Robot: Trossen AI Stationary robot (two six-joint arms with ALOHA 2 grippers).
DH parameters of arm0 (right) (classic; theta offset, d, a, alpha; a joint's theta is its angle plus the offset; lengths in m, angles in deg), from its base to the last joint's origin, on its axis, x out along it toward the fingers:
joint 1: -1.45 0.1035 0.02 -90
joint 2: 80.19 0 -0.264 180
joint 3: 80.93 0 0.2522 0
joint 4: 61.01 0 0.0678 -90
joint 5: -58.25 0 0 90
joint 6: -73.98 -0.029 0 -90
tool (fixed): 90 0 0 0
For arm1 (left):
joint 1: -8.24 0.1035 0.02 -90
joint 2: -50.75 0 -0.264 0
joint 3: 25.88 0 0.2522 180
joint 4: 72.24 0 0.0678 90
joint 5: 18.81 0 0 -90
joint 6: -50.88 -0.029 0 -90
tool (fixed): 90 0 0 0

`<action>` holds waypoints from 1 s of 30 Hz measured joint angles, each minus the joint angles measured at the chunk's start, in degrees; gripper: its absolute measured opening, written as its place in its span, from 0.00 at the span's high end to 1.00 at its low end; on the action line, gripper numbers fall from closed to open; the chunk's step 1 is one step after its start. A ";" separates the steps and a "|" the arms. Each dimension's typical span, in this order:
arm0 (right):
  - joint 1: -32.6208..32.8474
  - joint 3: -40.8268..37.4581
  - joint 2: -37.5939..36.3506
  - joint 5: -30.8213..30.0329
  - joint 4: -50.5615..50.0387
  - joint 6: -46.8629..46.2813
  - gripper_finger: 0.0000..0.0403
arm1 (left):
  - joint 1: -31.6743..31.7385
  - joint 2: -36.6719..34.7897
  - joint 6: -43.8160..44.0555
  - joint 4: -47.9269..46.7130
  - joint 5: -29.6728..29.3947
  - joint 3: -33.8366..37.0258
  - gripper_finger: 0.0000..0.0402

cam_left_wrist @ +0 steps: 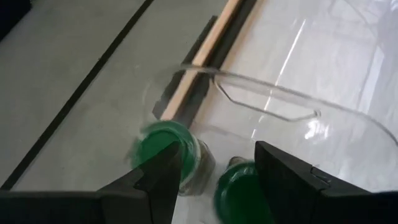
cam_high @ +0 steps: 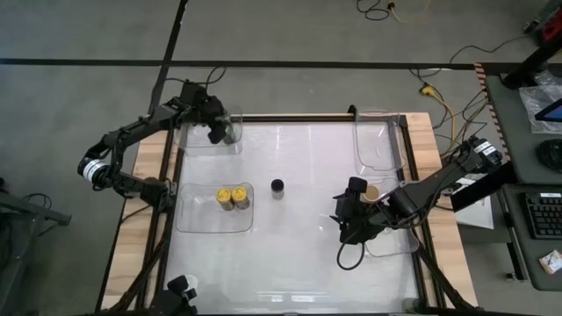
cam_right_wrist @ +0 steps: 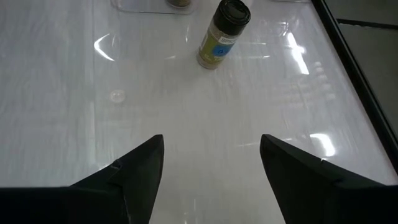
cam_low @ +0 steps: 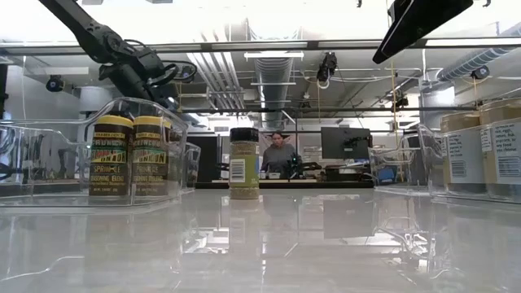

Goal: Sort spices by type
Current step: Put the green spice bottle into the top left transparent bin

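While empty and wide, right hand (cam_right_wrist: 211, 168) near, apart from black-lidded jar (cam_right_wrist: 224, 33).

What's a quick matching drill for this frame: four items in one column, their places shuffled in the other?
Items
1. black-lidded jar
2. yellow-lidded jars
3. green-lidded jars
4. tan-lidded jar

Places
A. in the tray under the left gripper
B. alone on the bare table centre
C. in the tray by the right gripper
D. paired in the near-left tray

Pairs: 1-B, 2-D, 3-A, 4-C
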 joint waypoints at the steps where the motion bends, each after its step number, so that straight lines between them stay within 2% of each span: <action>1: 0.00 0.00 0.00 0.00 0.02 0.00 0.36 | 0.00 0.00 0.43 0.05 -0.01 -0.44 0.53; 11: 0.00 0.00 0.00 0.00 0.01 -0.02 0.40 | -0.12 -0.01 3.40 -1.04 0.43 -3.39 0.53; 15: 0.00 0.00 0.00 0.00 0.04 -0.02 0.39 | -0.78 -0.02 5.60 -2.44 8.01 -3.33 0.53; 20: -0.02 0.00 0.00 -0.02 0.02 -0.02 0.37 | -4.39 -0.02 7.92 -6.08 8.85 -2.55 0.54; 26: -0.02 0.00 0.00 -0.04 0.06 -0.04 0.36 | -8.07 -0.02 12.70 -5.54 -0.85 -2.53 0.59; 30: -0.02 0.00 0.00 -0.04 0.07 -0.73 0.38 | -9.04 -0.02 14.39 -5.61 -3.90 -2.50 0.62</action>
